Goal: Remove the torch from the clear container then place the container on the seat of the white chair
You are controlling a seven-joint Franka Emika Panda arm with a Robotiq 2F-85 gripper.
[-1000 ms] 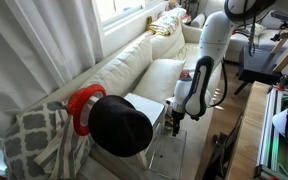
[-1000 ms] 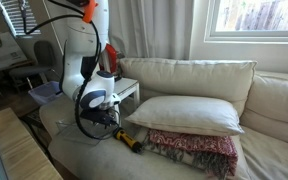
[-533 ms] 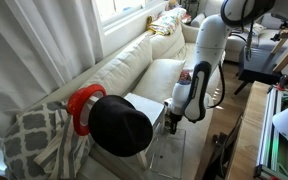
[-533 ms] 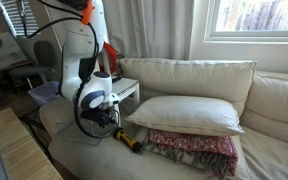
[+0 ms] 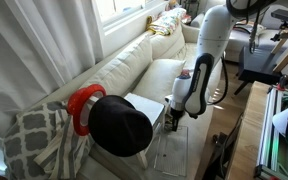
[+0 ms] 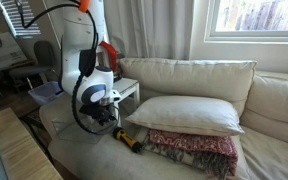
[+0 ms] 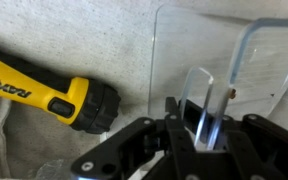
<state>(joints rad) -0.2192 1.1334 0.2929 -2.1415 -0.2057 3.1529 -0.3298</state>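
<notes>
In the wrist view the yellow and black torch (image 7: 46, 88) lies on the cream seat, outside the clear container (image 7: 266, 58) and to its left. My gripper (image 7: 206, 125) is shut on the container's thin upright wall, which runs between the black fingers. In both exterior views the gripper (image 6: 106, 117) (image 5: 174, 117) hangs low over the cream seat. The torch (image 6: 130, 140) rests on the seat just beside it. The clear container (image 5: 174, 150) shows only as faint edges under the gripper.
A cream pillow (image 6: 189, 113) and a red patterned blanket (image 6: 192, 150) lie on the seat past the torch. A white table (image 6: 126, 90) stands behind the arm. A black round hat (image 5: 119, 125) with a red ring (image 5: 82, 106) blocks the near foreground.
The jaws have come together on the container's wall. The arm has shifted only slightly; the torch has stayed where it lies.
</notes>
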